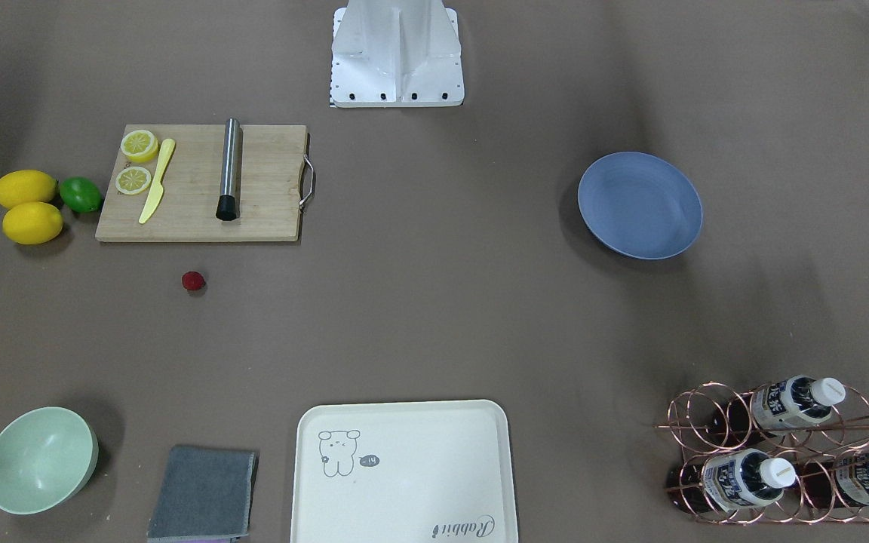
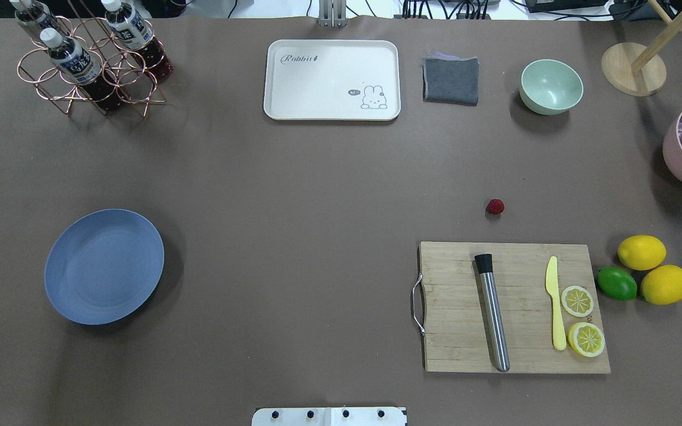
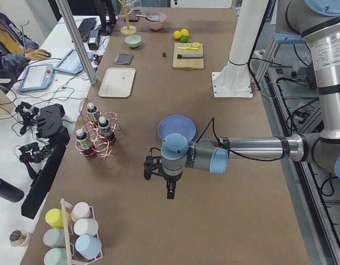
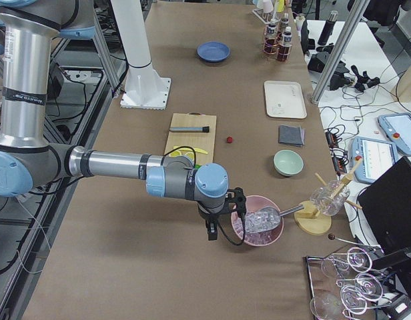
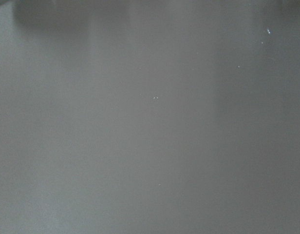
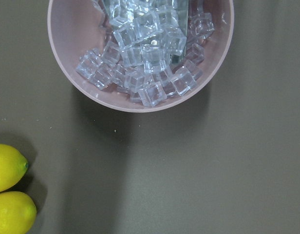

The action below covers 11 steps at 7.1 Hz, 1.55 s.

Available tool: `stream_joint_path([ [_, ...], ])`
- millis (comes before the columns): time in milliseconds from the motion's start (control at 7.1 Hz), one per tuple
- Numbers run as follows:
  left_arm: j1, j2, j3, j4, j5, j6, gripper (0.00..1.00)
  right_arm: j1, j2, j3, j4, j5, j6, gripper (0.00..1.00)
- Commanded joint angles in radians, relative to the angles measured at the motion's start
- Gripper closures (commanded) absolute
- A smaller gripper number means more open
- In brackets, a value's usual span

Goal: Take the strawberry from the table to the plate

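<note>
**Strawberry sits on the right arm's side, beyond the board's far edge**

The right gripper (image 4: 212, 232) hangs above the table (image 2: 317, 207) at the robot's right end. Whether its fingers are apart or together cannot be told, as only a side view shows it. Its wrist camera looks down on a pink bowl of ice (image 6: 67, 29) and two lemons (image 2: 642, 252).

The cutting board (image 2: 453, 296) lies inward from there. The lemons and a lime (image 2: 617, 283) sit off the short end opposite its handle, with the ice bowl beyond them.

The strawberry (image 2: 495, 206) rests on the table near the board's far long edge, apart from it, about level with the steel bar (image 2: 493, 313) lying on the board. It looks roundish, with no long axis to read.

From the right gripper it lies inward and slightly away from the robot, past the lemons. This arm is judged much the nearer.

The plate (image 2: 104, 266) is well beyond the board's handle end. The left gripper (image 3: 170, 190), its state likewise impossible to tell, hovers past the plate.

The mint bowl (image 2: 552, 87) stands farther out from the board than the berry. Nothing crowds the berry.
</note>
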Motion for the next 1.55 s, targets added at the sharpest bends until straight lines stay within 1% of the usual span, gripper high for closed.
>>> stream_joint_path([
  [0,0.000,0.019,0.001,0.009,-0.042,-0.004,0.03,0.000,-0.001,0.010,-0.001,0.005,0.006,0.00],
  [141,0.007,0.012,0.014,0.009,-0.069,-0.005,0.03,0.000,0.002,0.003,-0.003,0.005,0.009,0.00],
  [423,0.023,0.015,0.024,0.006,-0.070,0.000,0.03,0.000,-0.001,0.009,-0.003,0.043,0.011,0.00],
  [563,0.026,0.019,0.004,0.006,-0.071,-0.024,0.03,0.000,0.002,0.007,-0.003,0.038,0.014,0.00],
  [704,0.065,0.007,-0.030,-0.006,-0.082,-0.110,0.03,0.000,0.002,0.007,-0.001,0.038,0.028,0.00],
  [845,0.154,-0.002,-0.083,-0.020,-0.073,-0.239,0.03,0.000,0.002,0.009,-0.001,0.032,0.028,0.00],
  [986,0.243,-0.029,-0.088,-0.079,-0.070,-0.387,0.03,0.000,0.004,0.012,-0.001,0.031,0.028,0.00],
  [1127,0.324,-0.034,-0.085,-0.162,-0.036,-0.464,0.02,-0.003,0.022,0.014,-0.001,0.032,0.028,0.00],
  [1268,0.404,-0.034,-0.074,-0.289,0.005,-0.603,0.02,-0.017,0.034,0.012,-0.001,0.044,0.049,0.00],
  [1408,0.523,-0.069,-0.023,-0.440,0.084,-0.802,0.02,-0.044,0.036,0.038,0.000,0.049,0.098,0.00],
])
